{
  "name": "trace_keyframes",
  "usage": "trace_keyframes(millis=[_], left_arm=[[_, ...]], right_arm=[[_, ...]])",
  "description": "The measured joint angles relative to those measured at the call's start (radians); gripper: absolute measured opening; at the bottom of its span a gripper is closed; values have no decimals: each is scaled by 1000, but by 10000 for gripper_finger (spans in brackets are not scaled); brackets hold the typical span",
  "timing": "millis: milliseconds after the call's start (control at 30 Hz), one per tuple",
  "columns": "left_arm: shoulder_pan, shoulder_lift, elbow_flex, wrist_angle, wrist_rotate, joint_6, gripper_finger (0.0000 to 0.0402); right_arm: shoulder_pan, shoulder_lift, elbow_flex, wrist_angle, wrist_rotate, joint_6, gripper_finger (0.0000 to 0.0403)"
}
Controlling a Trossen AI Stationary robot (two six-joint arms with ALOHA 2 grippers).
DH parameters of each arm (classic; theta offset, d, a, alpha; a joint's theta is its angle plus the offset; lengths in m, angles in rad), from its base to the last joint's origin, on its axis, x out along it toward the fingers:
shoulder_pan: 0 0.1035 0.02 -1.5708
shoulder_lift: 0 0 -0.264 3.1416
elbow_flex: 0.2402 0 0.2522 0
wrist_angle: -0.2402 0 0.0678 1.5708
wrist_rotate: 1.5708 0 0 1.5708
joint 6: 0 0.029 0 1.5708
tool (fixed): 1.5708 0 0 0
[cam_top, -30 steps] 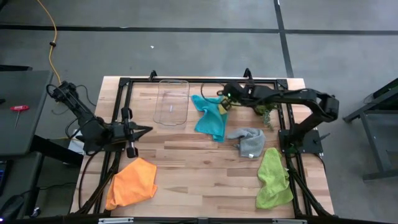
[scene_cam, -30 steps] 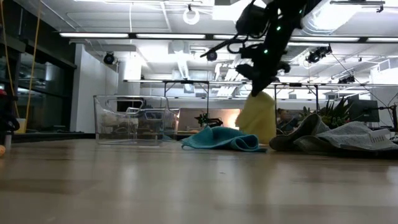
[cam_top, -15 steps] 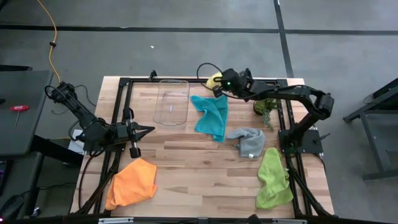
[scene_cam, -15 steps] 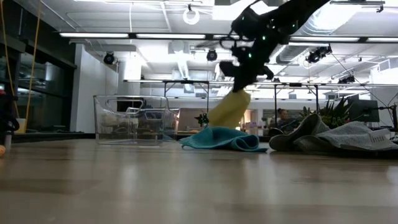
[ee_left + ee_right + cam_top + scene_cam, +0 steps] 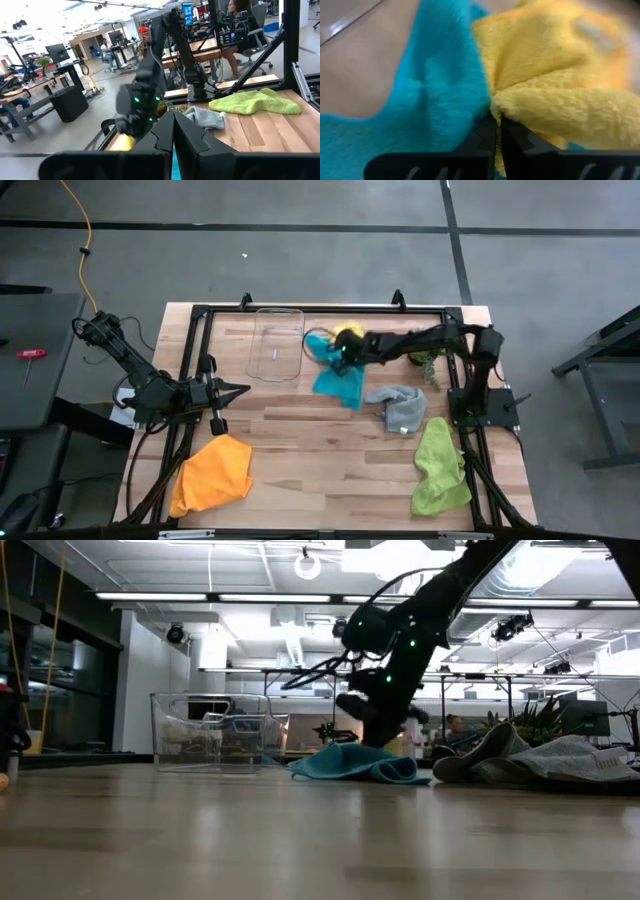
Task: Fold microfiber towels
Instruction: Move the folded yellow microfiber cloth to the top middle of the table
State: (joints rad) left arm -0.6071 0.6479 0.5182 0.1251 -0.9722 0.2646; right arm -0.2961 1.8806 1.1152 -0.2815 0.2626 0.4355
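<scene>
Right gripper [image 5: 341,356] pinched the fuzzy yellow microfiber towel [image 5: 555,85] low over the rumpled teal-blue microfiber towel [image 5: 340,375]. Left gripper [image 5: 238,390] sat at the table's left side, jaws pressed together.

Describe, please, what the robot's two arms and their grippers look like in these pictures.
Both arms are black, slim, jointed links. The right gripper carries small green indicator lights and a looping black cable. The left gripper tapers to a point beside a pale cylindrical part. Each has two dark, angular fingers.

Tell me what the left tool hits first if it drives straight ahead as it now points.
Probably the teal towel: the shut left tool points across bare table toward it. Height is unclear, so it might meet the right tool holding the yellow towel instead.
</scene>
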Motion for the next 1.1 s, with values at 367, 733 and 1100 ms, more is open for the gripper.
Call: trace_keyframes(millis=[367,733,1100], left_arm=[[0,0,0,0,0,-2,0],[0,0,0,2,0,-3,0],[0,0,0,9,1,0,0]], right_arm=[[251,98,3,203,-200,162,0],[338,-157,2,-89,28,168,0],[52,-362,2,-218,79,49,0]])
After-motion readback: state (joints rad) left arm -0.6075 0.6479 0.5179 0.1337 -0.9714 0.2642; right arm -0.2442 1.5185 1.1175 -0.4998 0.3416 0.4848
